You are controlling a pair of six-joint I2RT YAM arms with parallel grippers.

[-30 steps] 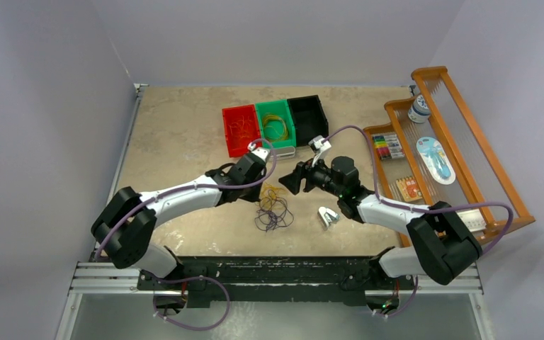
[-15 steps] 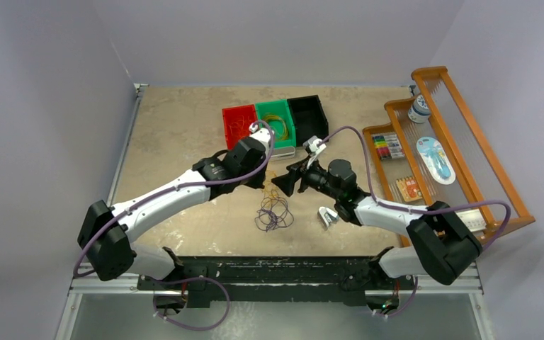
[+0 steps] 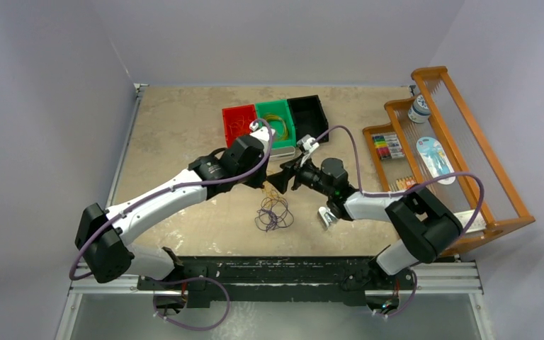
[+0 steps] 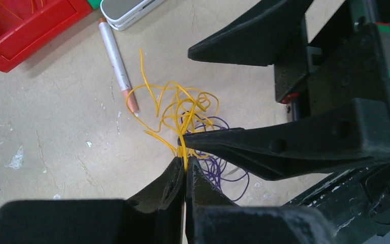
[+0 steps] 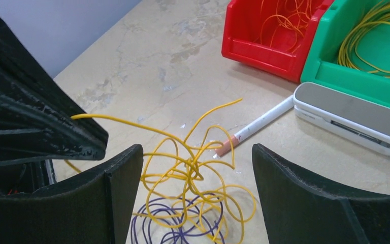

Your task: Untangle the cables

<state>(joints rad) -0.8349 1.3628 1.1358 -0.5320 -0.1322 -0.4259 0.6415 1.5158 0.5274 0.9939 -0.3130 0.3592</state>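
1. Your left gripper (image 4: 185, 163) is clamped on one strand of the yellow cable (image 4: 183, 109). The strand comes up between the two fingertips, which meet with no gap around it.
2. Your right gripper (image 5: 198, 152) stands wide open and holds nothing, with one finger on each side of the yellow tangle. In the left wrist view one of its fingers (image 4: 284, 145) reaches in just beside the left tips; you cannot tell whether it touches the strand.
3. The purple cable lies on the table (image 3: 177, 127) between your two arms, on the near side of the bins; the yellow one hangs partly lifted from your left gripper.
4. From above, the heap's long axis runs from the gripper tips toward the near edge — yellow at the far end, the purple cable (image 5: 175, 231) at the near end.
5. The held strand leaves the heap and rises in a shallow curve to the left tips. One loose yellow end sticks out toward the pen (image 5: 259, 124) and the bins.
6. The yellow cable is thin and springy, in uneven loops that cross at a knot near the middle. The purple one lies in rounder, flatter coils, with yellow loops over part of it.
7. The white pen lies just beside the tangle, its orange tip meeting the outermost yellow loop.
8. A flat grey-topped case (image 5: 350, 114) sits against the green bin (image 5: 330, 71), which holds coiled yellow wire. The red bin (image 5: 264, 51) beside it holds thin orange-yellow wire.
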